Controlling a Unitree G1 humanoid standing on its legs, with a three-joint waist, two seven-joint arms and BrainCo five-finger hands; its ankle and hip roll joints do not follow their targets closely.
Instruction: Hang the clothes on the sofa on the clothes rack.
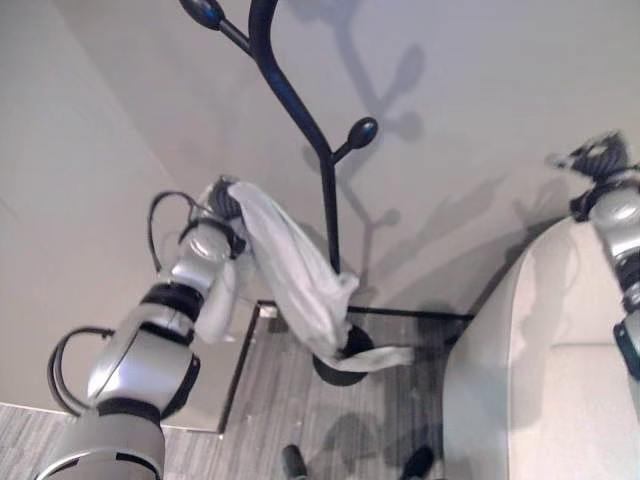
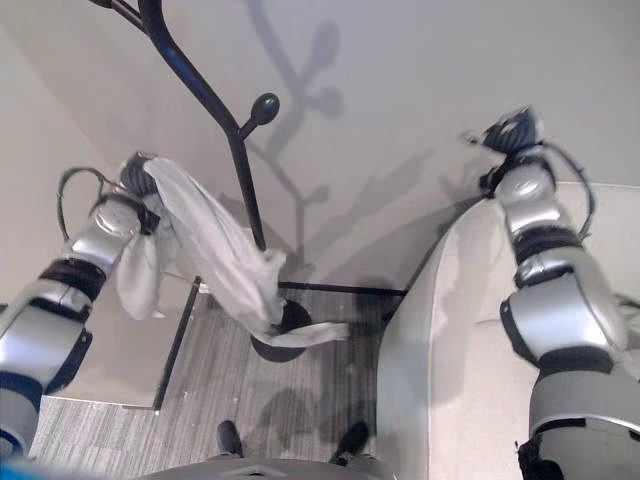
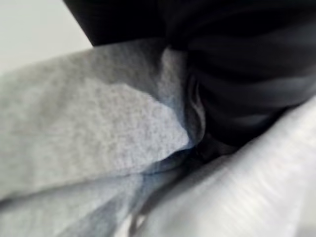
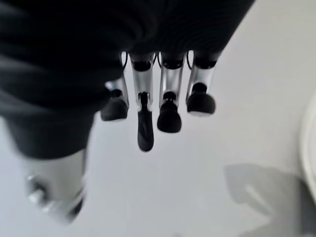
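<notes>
A light grey garment (image 1: 295, 265) hangs from my raised left hand (image 1: 225, 200) and trails down in front of the black clothes rack (image 1: 325, 190). Its lower end reaches the rack's round base (image 1: 340, 368). The hand is just left of the rack's pole, below a short peg with a knob (image 1: 362, 130). In the left wrist view the cloth (image 3: 98, 123) bunches against the hand's dark cover, and my fingers are hidden. My right hand (image 2: 510, 130) is lifted high above the white sofa (image 2: 450, 350), its fingers (image 4: 168, 98) relaxed and holding nothing.
The rack stands close to a pale wall, in a corner. More branching pegs (image 1: 205, 12) rise at the top. The floor under the rack is grey and striped, with a dark edging along the wall. The sofa's arm stands right of the rack's base.
</notes>
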